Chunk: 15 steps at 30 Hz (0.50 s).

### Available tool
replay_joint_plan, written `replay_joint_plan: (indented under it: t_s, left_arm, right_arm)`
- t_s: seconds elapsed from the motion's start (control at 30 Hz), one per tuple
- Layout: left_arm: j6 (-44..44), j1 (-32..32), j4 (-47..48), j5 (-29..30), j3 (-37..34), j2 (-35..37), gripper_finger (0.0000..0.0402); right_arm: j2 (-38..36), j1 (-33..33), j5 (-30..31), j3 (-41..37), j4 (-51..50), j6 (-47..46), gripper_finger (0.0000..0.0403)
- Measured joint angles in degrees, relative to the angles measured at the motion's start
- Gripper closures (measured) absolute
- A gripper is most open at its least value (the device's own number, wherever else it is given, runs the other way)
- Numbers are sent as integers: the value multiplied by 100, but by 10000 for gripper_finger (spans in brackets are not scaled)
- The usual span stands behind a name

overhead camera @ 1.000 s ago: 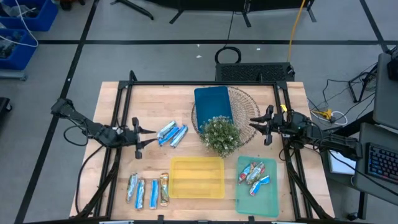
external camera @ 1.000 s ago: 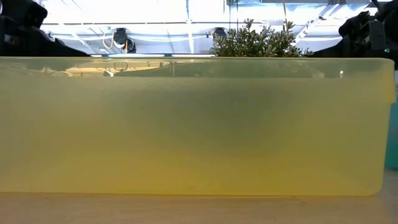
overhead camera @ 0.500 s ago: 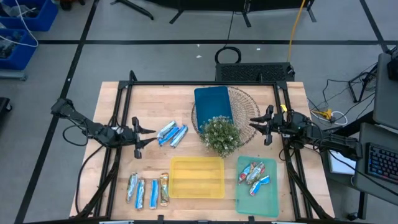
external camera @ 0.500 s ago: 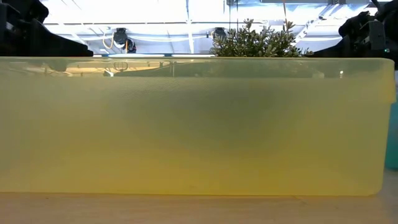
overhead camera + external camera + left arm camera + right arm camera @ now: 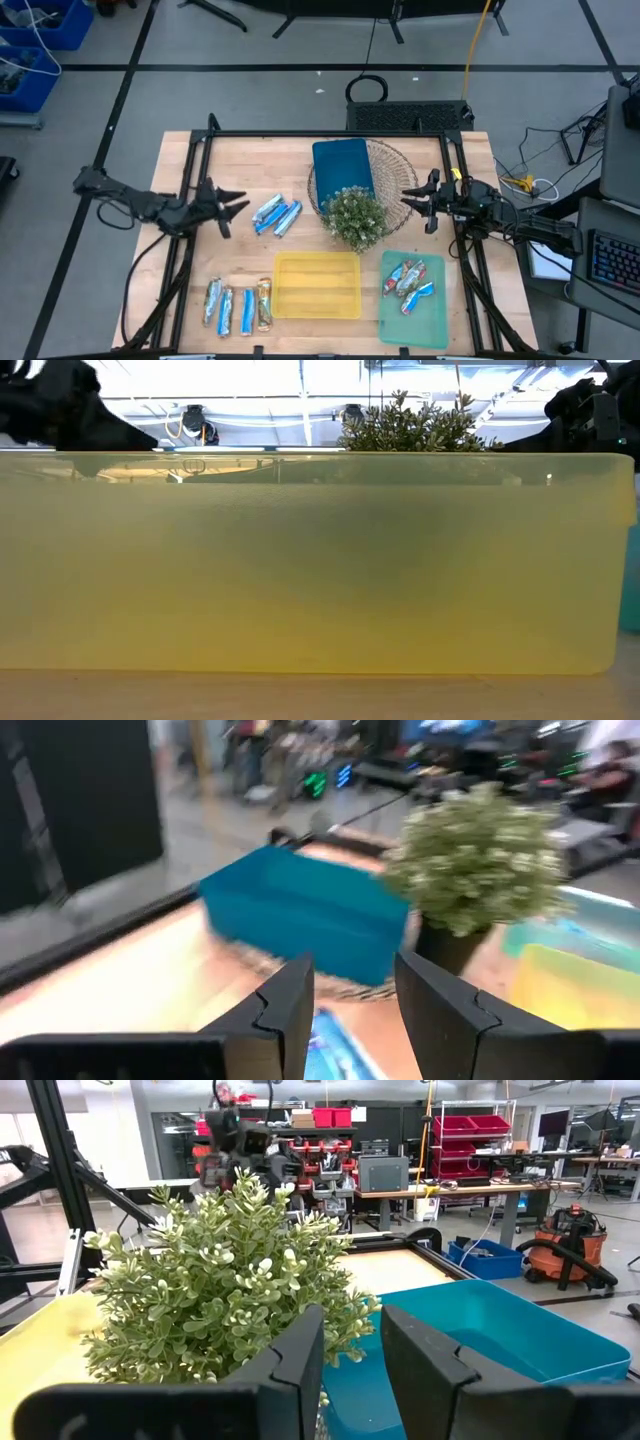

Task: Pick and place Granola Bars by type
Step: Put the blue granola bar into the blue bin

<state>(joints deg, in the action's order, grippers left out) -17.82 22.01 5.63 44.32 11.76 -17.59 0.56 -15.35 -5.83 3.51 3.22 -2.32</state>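
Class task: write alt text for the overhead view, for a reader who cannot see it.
Two open grippers, the left gripper beside three granola bars and the right gripper near a plant, hover over a wooden table with yellow and green trays.

Worktop (image 5: pixel 180 170) layout
Yellow plastic tray (image 5: pixel 317 285) near centre; bushy green plant (image 5: pixel 354 218) behind it; shiny wrapped granola bars (image 5: pixel 238 306) to its left.

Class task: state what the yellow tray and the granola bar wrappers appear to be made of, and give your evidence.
Yellow tray: probably translucent plastic, since light glows through its wall in the low view. Granola bar wrappers: seemingly glossy foil or metallised film, since they glint blue-silver.
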Motion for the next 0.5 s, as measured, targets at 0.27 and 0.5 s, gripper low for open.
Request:
replay_joint_plan:
  t_s: [0.27,0.5]
  left_arm:
    - [-2427,-1614,2689,-1147,1392,-1353,256]
    - [-2573,-2413,2057,-2794,1357,-2964,256]
  right_arm:
    - [0,2,0,0,0,0,310]
    - [0,2,0,0,0,2,309]
